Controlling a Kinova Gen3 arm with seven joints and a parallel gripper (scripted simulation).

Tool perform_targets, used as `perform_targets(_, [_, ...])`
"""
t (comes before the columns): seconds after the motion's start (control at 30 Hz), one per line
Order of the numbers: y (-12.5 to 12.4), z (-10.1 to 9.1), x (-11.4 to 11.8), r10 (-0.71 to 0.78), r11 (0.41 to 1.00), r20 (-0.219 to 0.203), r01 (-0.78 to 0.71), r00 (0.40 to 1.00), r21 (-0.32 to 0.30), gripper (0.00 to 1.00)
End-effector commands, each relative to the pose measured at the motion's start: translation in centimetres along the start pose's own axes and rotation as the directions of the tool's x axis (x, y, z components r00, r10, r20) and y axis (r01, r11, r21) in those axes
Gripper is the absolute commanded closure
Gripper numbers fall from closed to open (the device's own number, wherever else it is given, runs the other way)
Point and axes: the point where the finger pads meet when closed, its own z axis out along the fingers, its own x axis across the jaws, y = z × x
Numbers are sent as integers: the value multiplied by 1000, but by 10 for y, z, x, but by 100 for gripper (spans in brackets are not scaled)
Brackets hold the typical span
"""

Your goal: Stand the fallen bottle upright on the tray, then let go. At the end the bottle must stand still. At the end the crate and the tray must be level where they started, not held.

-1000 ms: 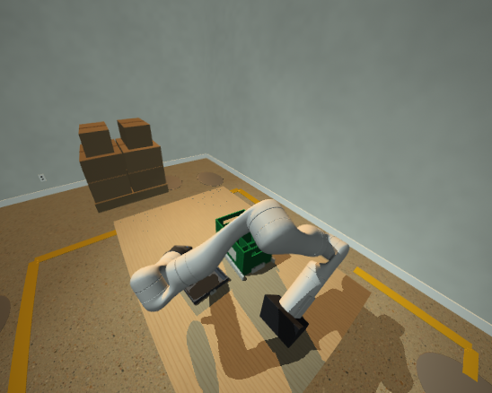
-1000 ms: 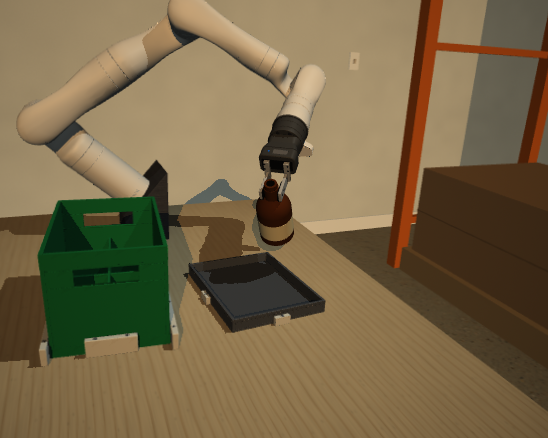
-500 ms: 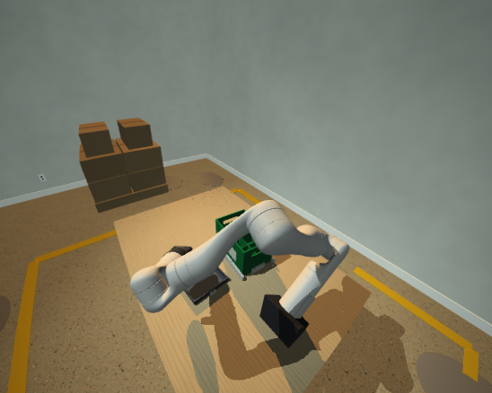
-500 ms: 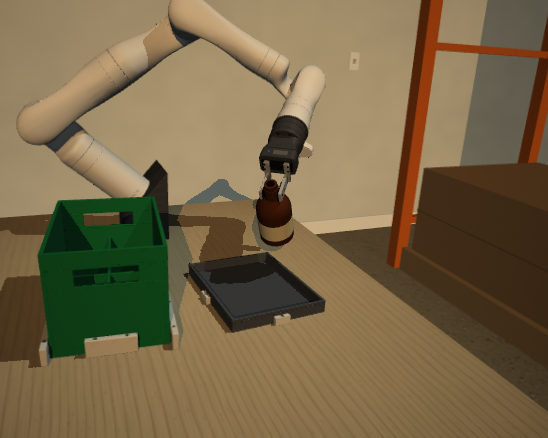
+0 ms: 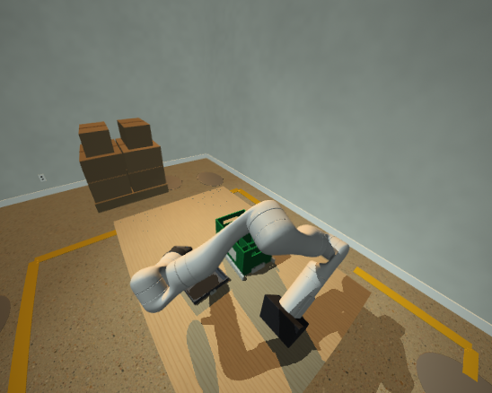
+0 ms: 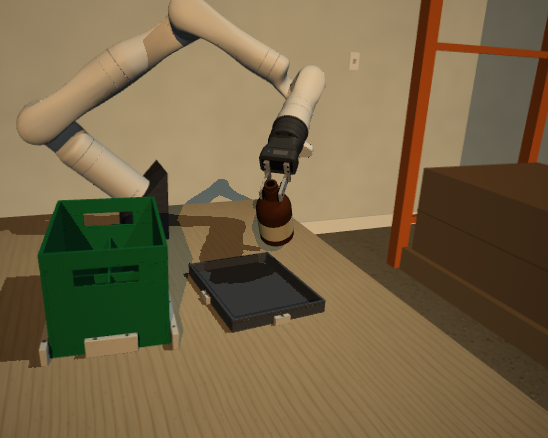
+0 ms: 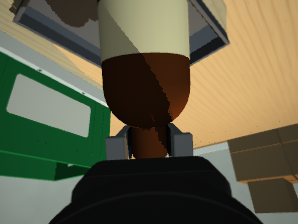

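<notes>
While jaws grip the bottle (image 6: 274,215), the tray (image 6: 282,310) holds nothing.

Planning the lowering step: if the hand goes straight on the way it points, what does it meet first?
The hand, shut on the bottle neck, points down. The bottle's base would likely meet the tray first, though depth is unclear.

Seen from above and behind: white arm (image 5: 235,251) rising from a black base block (image 5: 283,319), bending near the wall and reaching forward-left across a light wooden table top (image 5: 163,224). Green crate (image 5: 237,244) partly hidden under the upper arm. Dark tray (image 5: 208,287) showing only as an edge below the forearm. Black wrist section (image 5: 179,251) peeking out beyond the forearm. Stacked cardboard boxes (image 5: 120,161) against the far wall. Yellow floor tape (image 5: 24,310) bordering the table.
</notes>
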Motion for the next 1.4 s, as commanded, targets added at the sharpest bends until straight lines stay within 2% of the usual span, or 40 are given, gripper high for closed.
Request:
perform_targets(0.0, [1,-1,0,2,1000,-1,-2,1000,0,100])
perform_targets(0.5, [1,-1,0,2,1000,-1,-2,1000,-3,100])
perform_targets(0.87, [1,-1,0,2,999,-1,-2,1000,-36,100])
perform_targets(1.37, [0,-1,0,2,991,-1,-2,1000,-137,100])
